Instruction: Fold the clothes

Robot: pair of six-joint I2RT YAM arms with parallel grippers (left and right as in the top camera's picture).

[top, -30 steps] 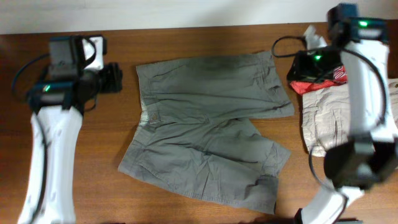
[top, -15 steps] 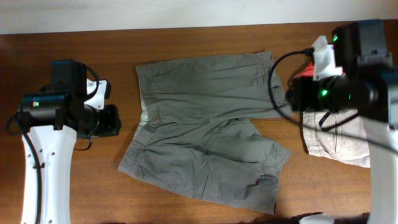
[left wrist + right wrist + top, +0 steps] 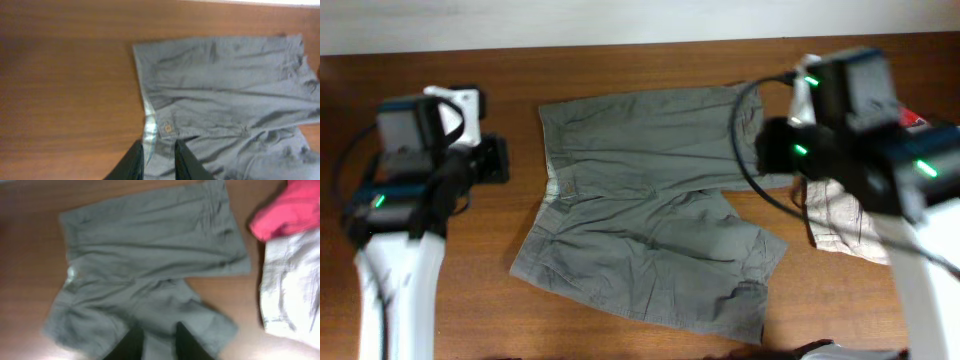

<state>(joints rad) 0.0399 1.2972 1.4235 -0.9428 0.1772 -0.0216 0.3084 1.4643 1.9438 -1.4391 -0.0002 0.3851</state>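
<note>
The clothes, olive-grey shorts (image 3: 650,220), lie spread flat and wrinkled mid-table, waistband to the left and both legs pointing right. My left gripper (image 3: 492,160) hovers off the waistband's left edge, touching nothing. In the left wrist view the left gripper (image 3: 159,162) stands open by a narrow gap above the waistband button of the shorts (image 3: 225,90). My right gripper (image 3: 775,150) hangs over the upper leg's hem. The right wrist view shows that gripper (image 3: 159,342) narrowly open, high above the shorts (image 3: 150,255), with nothing held.
Paler beige shorts (image 3: 840,220) and a red T-shirt (image 3: 912,118) lie at the table's right side, partly under my right arm; both show in the right wrist view, beige shorts (image 3: 295,290) below the red T-shirt (image 3: 295,207). Bare wooden table (image 3: 480,300) surrounds the shorts.
My right arm has swung left from the pile to the shorts' upper leg hem. My left gripper shifted beside the waistband. Both pairs of jaws have narrowed. The shorts have not moved.
</note>
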